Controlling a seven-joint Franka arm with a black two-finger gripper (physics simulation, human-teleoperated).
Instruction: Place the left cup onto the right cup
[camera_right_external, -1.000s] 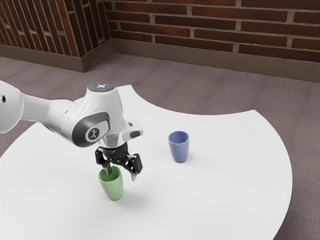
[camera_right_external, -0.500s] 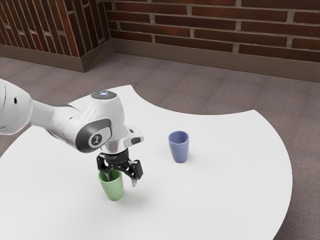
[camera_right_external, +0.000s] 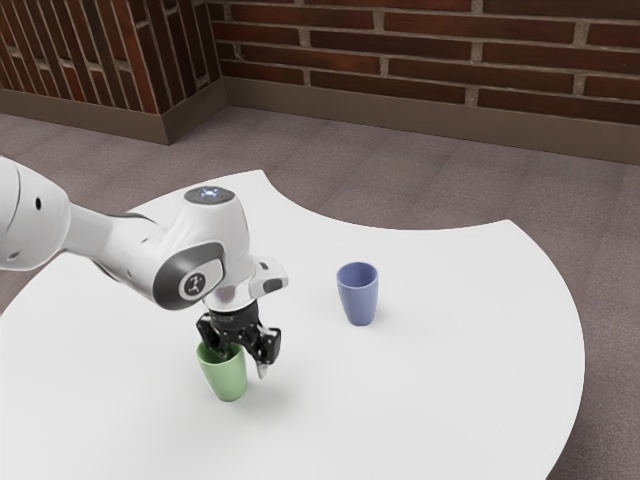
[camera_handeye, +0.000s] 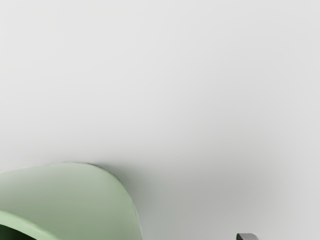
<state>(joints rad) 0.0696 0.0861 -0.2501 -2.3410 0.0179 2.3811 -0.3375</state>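
Claw (camera_right_external: 242, 361) and green cup (camera_right_external: 224, 378) sit nearest me, toward the exterior view's left on the white counter (camera_right_external: 450, 390). The claw is partly open and holds nothing: one finger dips inside the cup's mouth while the outer finger (camera_right_external: 262, 367) hangs just beside the wall, a sliver of counter showing between them. The cup stands upright, a plain tapered tumbler with no handle, narrower at the foot than at the lip, with a matte, even skin like moulded plastic. I would judge it light and stiff, unlikely to crush, but smooth enough to slip and easy to tip if nudged off-centre. Pinching the wall just below the rim, one finger inside and one outside, looks the sensible hold.

The glossy white arm (camera_right_external: 120, 250) slopes down to it from the exterior view's left. Farther back and well apart, toward the exterior view's right, stands the blue cup (camera_right_external: 357, 295), the same tapered shape, upright and open-mouthed, ready to receive the green one. Beyond the counter's curved edge lies a dull speckled floor (camera_right_external: 400, 170), then a rough red brick wall (camera_right_external: 420, 50).
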